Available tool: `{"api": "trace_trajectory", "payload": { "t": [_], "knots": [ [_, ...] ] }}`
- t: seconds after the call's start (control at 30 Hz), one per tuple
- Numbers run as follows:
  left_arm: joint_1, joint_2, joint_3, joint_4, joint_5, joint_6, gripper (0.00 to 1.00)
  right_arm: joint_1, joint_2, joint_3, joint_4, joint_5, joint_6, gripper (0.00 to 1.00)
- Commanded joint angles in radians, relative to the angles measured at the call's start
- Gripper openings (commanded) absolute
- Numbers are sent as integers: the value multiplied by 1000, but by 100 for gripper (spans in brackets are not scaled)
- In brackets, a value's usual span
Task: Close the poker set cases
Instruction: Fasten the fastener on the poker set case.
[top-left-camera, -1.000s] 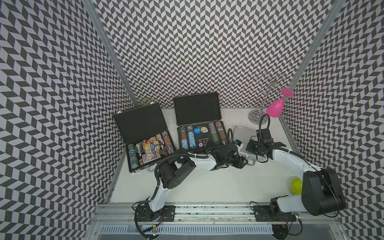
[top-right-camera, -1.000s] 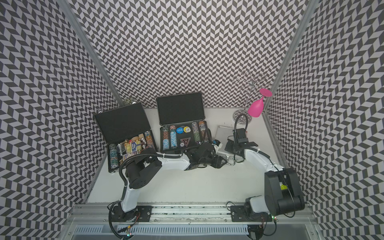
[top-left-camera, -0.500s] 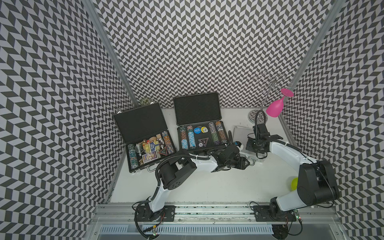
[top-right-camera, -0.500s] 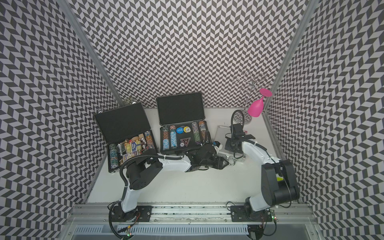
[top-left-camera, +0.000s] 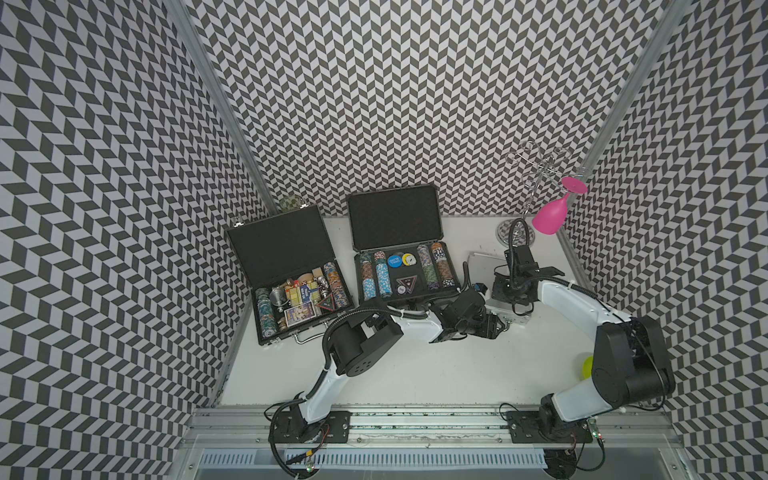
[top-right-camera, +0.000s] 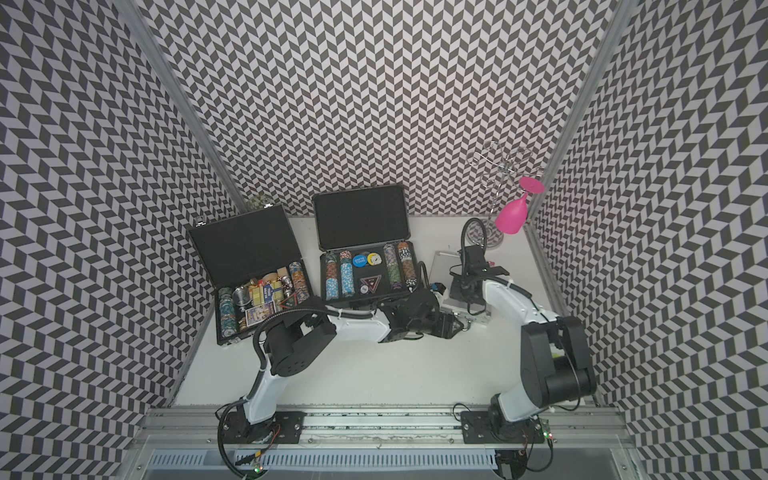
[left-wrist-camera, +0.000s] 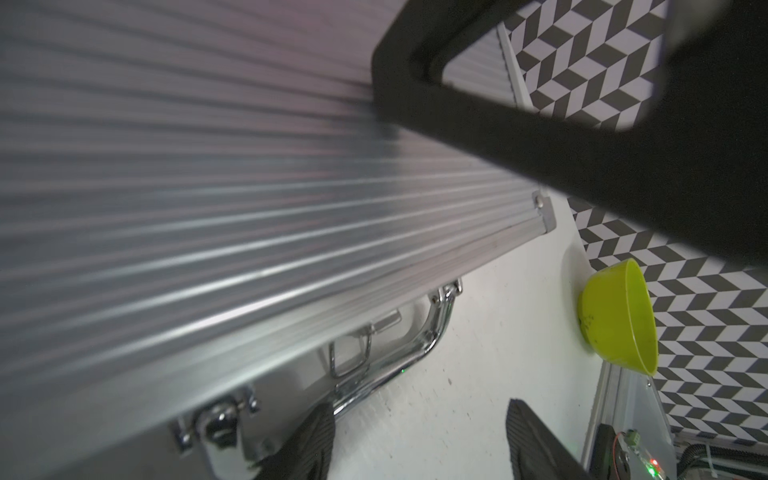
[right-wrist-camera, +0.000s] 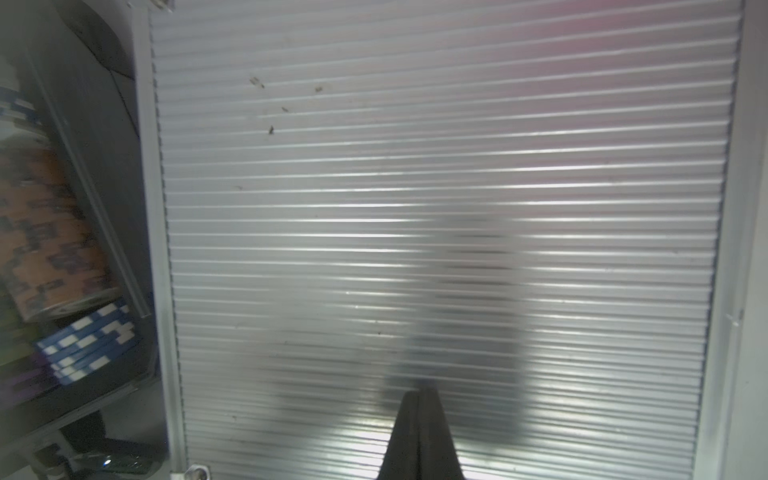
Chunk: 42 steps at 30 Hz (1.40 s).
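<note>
Three poker set cases stand in a row along the far half of the desk, seen in both top views. At far left, flat textured black case, lid raised, chips and small boxes showing in the tray. In the middle, thick dark grey case, lid likewise raised, rows of chips in black lining. To the right, smaller silver case, ribbed lid down flat. On its near face, chrome handle and a latch; whether fastened, cannot tell.

Low at the near edge of the silver case, left end effector: fingers spread wide, only bare desk between them, gripping nothing, one finger just beside the chrome handle. Over the silver lid, right end effector: fingers pressed together to a single point, nothing clamped, tip at or just above the ribs, contact unclear.

Near right, by the wall, yellow-green bowl, partly hidden behind the right arm. In the far right corner, pink glass hanging upside down from a wire rack.
</note>
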Motion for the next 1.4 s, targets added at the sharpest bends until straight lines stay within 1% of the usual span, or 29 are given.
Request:
{"api": "trace_trajectory", "payload": {
  "t": [0.0,0.17,0.37,0.77,0.8,1.17,1.3,1.37],
  "knots": [
    [-12,-1,32,-22,-49,23,67,1,59,-39,-116,7,-8,0],
    [-14,27,85,-79,-67,45,68,0,57,-18,-131,12,-9,0],
    [-21,59,118,-133,-90,50,78,0,69,7,-140,7,-11,0],
    [-28,109,166,-163,-73,47,84,0,76,42,-157,0,-14,0],
    [-28,109,166,-158,-69,47,87,0,76,42,-156,-1,-14,0],
    [-27,140,198,-142,-25,30,87,0,73,36,-151,-8,-20,0],
    [-25,128,181,-123,-15,24,85,0,66,25,-144,-12,-20,0],
    [-22,104,142,-70,-1,9,83,1,64,22,-143,-14,-20,0]
  ]
}}
